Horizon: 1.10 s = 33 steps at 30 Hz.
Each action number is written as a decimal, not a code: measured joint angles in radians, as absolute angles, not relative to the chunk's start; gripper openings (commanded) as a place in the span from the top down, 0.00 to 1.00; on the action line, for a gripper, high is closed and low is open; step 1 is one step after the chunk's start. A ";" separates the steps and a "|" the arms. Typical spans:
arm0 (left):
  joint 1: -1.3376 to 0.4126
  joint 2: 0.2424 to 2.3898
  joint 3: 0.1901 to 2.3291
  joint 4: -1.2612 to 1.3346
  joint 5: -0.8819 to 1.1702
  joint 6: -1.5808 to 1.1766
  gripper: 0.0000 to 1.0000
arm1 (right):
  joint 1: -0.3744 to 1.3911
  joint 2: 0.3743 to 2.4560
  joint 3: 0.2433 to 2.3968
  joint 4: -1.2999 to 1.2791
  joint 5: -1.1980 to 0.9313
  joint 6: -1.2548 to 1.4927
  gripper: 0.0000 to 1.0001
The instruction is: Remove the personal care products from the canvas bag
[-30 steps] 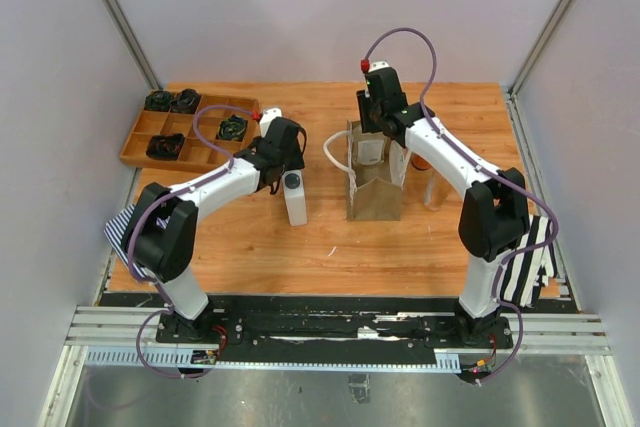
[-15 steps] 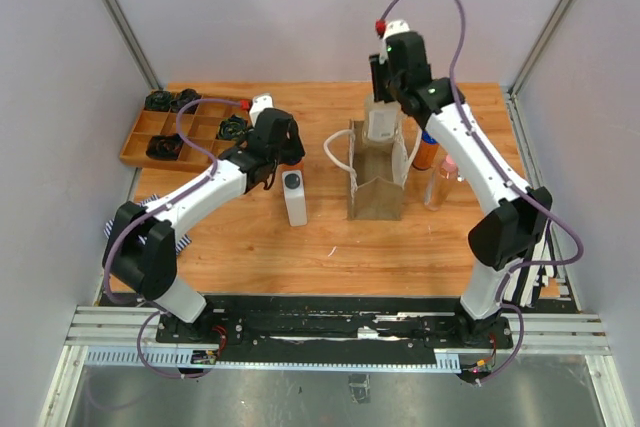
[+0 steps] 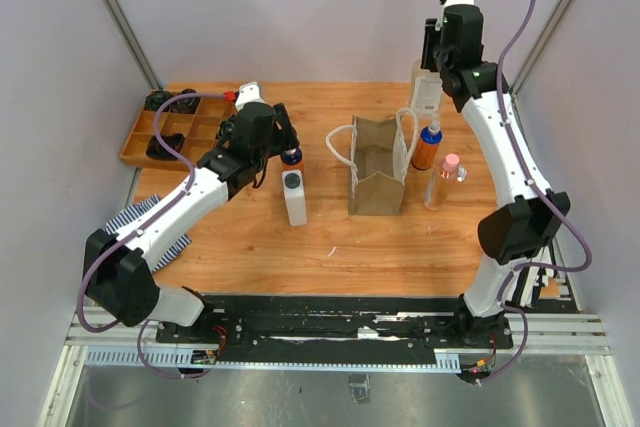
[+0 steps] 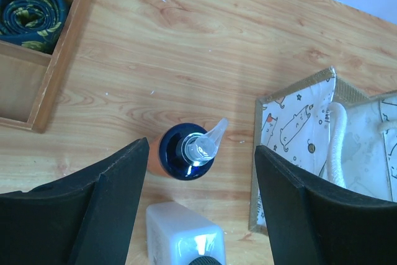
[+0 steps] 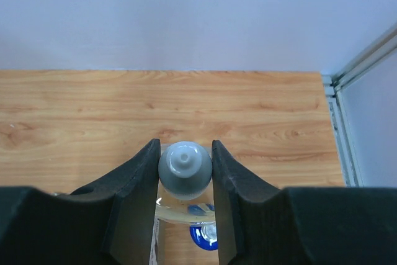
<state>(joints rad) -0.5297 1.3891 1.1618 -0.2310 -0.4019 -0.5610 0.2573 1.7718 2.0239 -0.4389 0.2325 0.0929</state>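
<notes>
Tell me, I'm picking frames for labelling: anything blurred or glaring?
Top external: sharp, evenly lit, no glare. Left wrist: blue pump bottle crisp, white bottle at bottom edge soft. Right wrist: gripped white cap sharp, blue cap beneath blurred.

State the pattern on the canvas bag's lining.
Cartoon cats on white lining; left wrist view.

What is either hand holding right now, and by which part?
The right hand grips the clear white-capped bottle by its cap; the left hand is open, holding nothing.

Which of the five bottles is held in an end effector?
The clear white-capped bottle, clamped in the right end effector; the white black-capped bottle, two blue-and-orange bottles and pink-capped bottle stand free on the table.
</notes>
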 measured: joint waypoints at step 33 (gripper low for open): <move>-0.530 1.379 1.146 -0.234 -0.340 -0.542 0.27 | 0.189 1.972 1.774 -0.309 0.165 0.130 0.70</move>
<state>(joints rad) -0.5297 1.3788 1.1458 -0.2344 -0.3405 -0.5423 0.1886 1.9717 1.7741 -0.3092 0.1654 0.1303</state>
